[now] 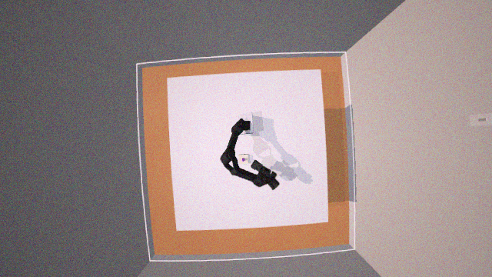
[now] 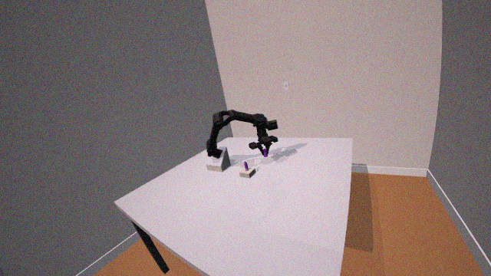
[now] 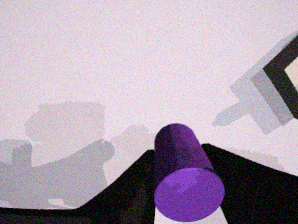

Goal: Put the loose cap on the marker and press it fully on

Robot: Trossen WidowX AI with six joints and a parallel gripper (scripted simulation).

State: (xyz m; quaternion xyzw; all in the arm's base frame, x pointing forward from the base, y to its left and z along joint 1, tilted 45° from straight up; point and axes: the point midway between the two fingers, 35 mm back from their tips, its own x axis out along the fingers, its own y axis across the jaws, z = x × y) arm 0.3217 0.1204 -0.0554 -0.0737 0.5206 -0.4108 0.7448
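The purple cap (image 2: 265, 153) (image 3: 189, 196) is upright between the fingertips, with its round end facing the wrist camera. My gripper (image 2: 265, 150) (image 3: 177, 153) is shut on the cap and holds it a little above the table. The marker (image 2: 245, 165) (image 1: 243, 159) stands upright with its purple tip bare. It stands in the cream holder block (image 2: 245, 175) (image 1: 246, 156). The gripper is beyond the block and to its right in the exterior view. The wrist view shows part of the block (image 3: 294, 72) at the right edge; the marker itself is out of that view. The arm hides the cap in the top view.
The white table (image 1: 207, 200) (image 2: 291, 215) bears the arm's base (image 2: 216, 165), left of the holder block in the exterior view. The arm arches above the table past the block. Shadows of the arm fall across the table beside the gripper.
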